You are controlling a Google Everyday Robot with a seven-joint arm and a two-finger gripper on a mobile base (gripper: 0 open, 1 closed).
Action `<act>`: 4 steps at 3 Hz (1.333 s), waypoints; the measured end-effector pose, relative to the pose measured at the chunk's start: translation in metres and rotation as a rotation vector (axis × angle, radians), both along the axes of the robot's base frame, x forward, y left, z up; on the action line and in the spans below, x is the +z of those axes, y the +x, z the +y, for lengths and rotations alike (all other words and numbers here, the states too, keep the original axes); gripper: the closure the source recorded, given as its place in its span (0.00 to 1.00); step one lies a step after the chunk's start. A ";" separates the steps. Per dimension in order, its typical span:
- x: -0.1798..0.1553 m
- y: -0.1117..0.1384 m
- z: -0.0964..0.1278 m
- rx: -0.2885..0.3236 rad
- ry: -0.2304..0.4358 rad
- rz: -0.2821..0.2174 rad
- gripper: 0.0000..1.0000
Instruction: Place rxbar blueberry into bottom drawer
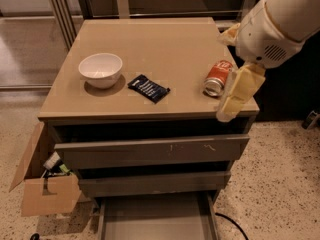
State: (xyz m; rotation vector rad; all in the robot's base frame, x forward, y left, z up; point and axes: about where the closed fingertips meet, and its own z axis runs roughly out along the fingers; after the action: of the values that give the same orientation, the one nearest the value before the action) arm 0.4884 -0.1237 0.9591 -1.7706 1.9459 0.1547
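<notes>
The rxbar blueberry (148,88), a flat dark navy bar with white text, lies on the tan cabinet top (160,49) near its middle front. The bottom drawer (155,219) is pulled out below the cabinet, its grey floor bare. My gripper (235,96), with pale yellow fingers, hangs from the white arm at the right front edge of the top, just right of the orange-red soda can (218,77). It holds nothing and is well right of the bar.
A white bowl (100,69) sits on the left of the top. The two upper drawers (150,151) stand slightly ajar. An open cardboard box (45,189) with items stands on the floor at the left. A black cable (232,223) lies by the drawer.
</notes>
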 end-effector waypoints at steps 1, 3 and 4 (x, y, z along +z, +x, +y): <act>-0.047 -0.015 0.032 -0.026 0.076 0.050 0.00; -0.081 0.011 0.078 -0.015 0.137 0.052 0.00; -0.072 0.022 0.084 -0.046 0.161 -0.004 0.00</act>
State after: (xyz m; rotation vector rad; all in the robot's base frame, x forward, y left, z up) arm 0.5101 -0.0394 0.8874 -1.6203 1.9124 0.2843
